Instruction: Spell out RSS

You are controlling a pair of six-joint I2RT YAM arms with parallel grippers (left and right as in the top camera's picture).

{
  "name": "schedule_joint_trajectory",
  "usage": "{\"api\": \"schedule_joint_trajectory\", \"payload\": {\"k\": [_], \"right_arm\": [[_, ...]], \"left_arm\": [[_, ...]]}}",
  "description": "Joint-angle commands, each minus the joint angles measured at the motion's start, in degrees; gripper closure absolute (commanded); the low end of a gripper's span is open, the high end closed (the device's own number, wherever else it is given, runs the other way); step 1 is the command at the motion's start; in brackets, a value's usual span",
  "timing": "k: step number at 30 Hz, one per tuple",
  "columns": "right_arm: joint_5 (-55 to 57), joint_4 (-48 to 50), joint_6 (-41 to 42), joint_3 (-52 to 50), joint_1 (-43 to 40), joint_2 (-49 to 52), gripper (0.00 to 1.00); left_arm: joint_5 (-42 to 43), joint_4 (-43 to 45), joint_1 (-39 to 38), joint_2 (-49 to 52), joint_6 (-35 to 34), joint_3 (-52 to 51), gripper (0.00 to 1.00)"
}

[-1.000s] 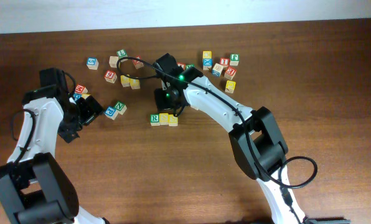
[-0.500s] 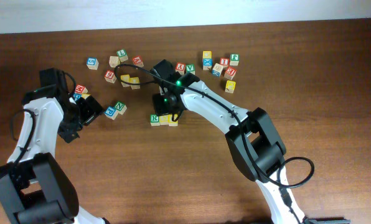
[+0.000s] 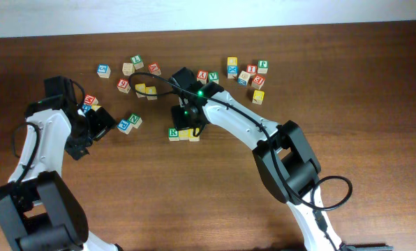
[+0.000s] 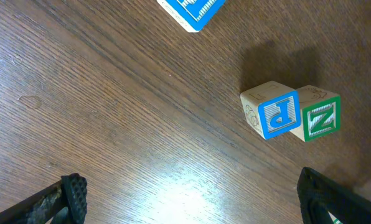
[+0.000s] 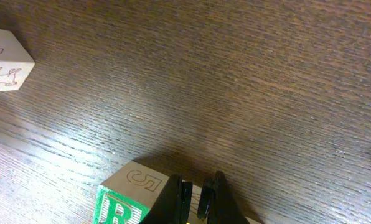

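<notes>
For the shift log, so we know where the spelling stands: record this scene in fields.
row: R cube, then middle yellow cube and end yellow cube, side by side
yellow letters: too small to read
right gripper: shut, above the middle yellow cube; contact unclear
left gripper: open, holding nothing
near left gripper: blue P cube touching green N cube

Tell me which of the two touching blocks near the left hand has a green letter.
The N block, right of the pair in the left wrist view; the P block beside it is blue.
</notes>
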Motion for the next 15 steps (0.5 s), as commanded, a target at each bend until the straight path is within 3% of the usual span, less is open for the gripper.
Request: {"api": "schedule_joint_trajectory", "payload": {"k": [1,15], "right_arm": [[0.7,-0.2,0.22,-0.61,0.39,0.44,0.96],[-0.15,-0.92,0.22,-0.61,0.37,0.42,0.96]], "left_arm": [[-0.22,-0.11,0.26,-0.87,-0.11,0.63,0.01],[-0.22,-0.11,0.26,-0.87,-0.11,0.63,0.01]]}}
